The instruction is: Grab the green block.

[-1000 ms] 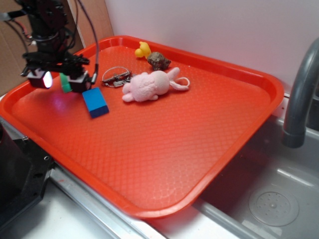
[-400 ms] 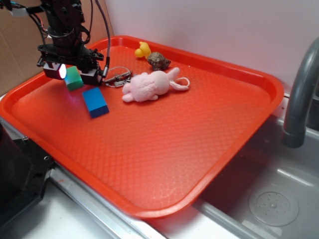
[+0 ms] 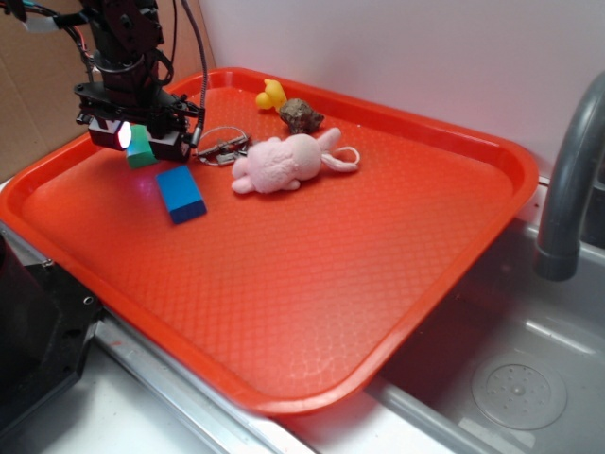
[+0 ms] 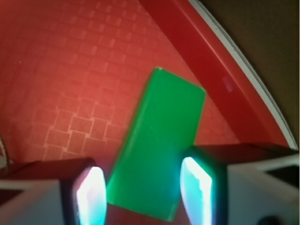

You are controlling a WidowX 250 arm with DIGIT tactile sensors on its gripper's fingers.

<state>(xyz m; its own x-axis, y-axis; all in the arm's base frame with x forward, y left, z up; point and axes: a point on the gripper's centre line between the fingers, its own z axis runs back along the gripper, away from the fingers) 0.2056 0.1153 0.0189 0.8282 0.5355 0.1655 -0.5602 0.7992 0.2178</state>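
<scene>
gripper (image 3: pixel 140 139): hanging over the back left corner of the tray, pointing pretty much straight down, with glowing pads on the fingers (image 4: pixel 92 192). The jaws are spread apart, one on each side of the green block. From the wrist view there's a sliver of gap on both sides, so it doesn't look clamped on anything.

green block (image 4: pixel 157 143): sitting between the two fingers, angled a bit rather than square to them. In the wrist view its near end is down between the pads and the far end pokes out toward the tray's rim. From the side view only a small green bit (image 3: pixel 141 148) shows under the gripper. Can't tell from here if it's flat on the tray or lifted slightly.

blue block (image 3: pixel 181 194): lying on the tray just in front of the gripper, close to the green one but not touching it.

tray (image 3: pixel 312 274): big red one with a diamond texture, everything sits on it.

pink plush toy (image 3: pixel 281 162): near the middle back, with a little loop at one end.

metal clip thing (image 3: pixel 221 148): between the gripper and the plush, right beside the plush.

yellow duck (image 3: pixel 270 94): at the back edge, next to a small brown lump (image 3: pixel 301 114); too small to say what that is.

faucet (image 3: pixel 570 180): grey, off to the right over the sink (image 3: pixel 515 378).
</scene>
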